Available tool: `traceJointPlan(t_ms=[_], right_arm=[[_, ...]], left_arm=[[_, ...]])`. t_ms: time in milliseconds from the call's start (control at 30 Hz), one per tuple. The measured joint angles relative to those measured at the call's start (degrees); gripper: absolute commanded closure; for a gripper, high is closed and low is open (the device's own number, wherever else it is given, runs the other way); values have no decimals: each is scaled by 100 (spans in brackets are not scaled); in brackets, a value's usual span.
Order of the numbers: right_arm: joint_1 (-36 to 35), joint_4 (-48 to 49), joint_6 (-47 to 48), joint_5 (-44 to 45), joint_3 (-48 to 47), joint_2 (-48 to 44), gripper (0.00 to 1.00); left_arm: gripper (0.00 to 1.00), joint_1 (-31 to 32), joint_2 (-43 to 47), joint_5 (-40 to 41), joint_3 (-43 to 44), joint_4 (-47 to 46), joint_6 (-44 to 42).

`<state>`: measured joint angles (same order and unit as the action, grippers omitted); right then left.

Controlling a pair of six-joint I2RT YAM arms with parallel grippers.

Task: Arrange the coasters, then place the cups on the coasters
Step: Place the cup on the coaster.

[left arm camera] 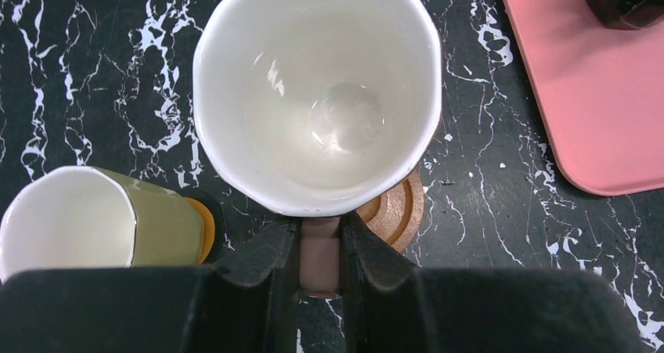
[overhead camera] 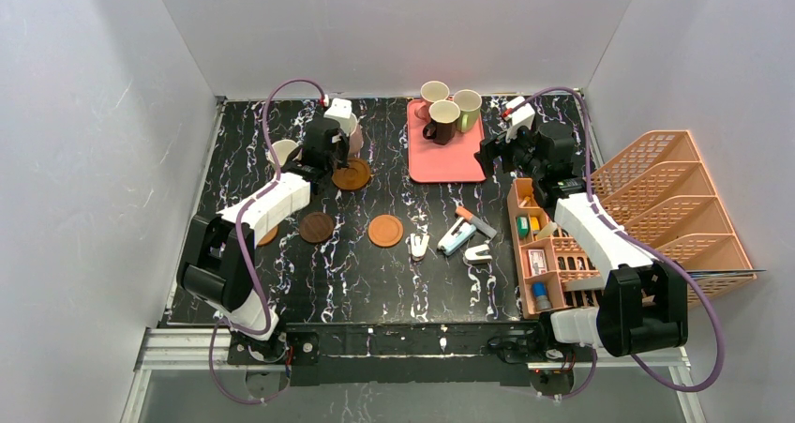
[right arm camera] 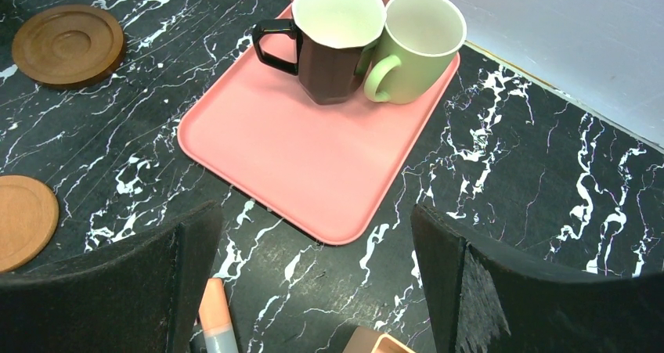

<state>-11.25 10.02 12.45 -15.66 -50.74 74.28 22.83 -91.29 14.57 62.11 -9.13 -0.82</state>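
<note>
**Left hand** (left arm camera: 319, 235): closed tight on the handle of a pink cup (left arm camera: 317, 95). The cup is upright, mouth up, and its handle points straight back into the hand, towards the near-left of the worktop (overhead camera: 441, 290). The cup sits over a brown coaster (left arm camera: 399, 208), which shows past its base on one side; whether the two touch cannot be told. Just beside it, a yellow-green cup (left arm camera: 86, 216) stands upright on an orange coaster (left arm camera: 205, 226).

**Right hand** (right arm camera: 313, 220): spread wide and holding nothing, near the near edge of the pink tray (right arm camera: 297, 157). On the tray, a dark brown cup (right arm camera: 333, 44), handle towards the left arm's side, touches a pale green cup (right arm camera: 419, 44), handle towards the near side.

**Writing:** the label on a box (overhead camera: 536, 260) in the orange organiser (overhead camera: 516, 226) is too small to read.
</note>
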Motion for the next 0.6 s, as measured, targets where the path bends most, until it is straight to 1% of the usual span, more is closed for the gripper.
traceJointPlan(t_ms=[133,267,600], right_arm=[[0,-2,0,2,0,0,2],[2,-2,0,0,0,-7,2],[92,-2,-4,-74,0,-155,2]], left_arm=[[100,-2,-2,57,-4,81,197],[100,-17,-13,-57,-4,173,334],[100,-17,-37,-155,-2,472,409]])
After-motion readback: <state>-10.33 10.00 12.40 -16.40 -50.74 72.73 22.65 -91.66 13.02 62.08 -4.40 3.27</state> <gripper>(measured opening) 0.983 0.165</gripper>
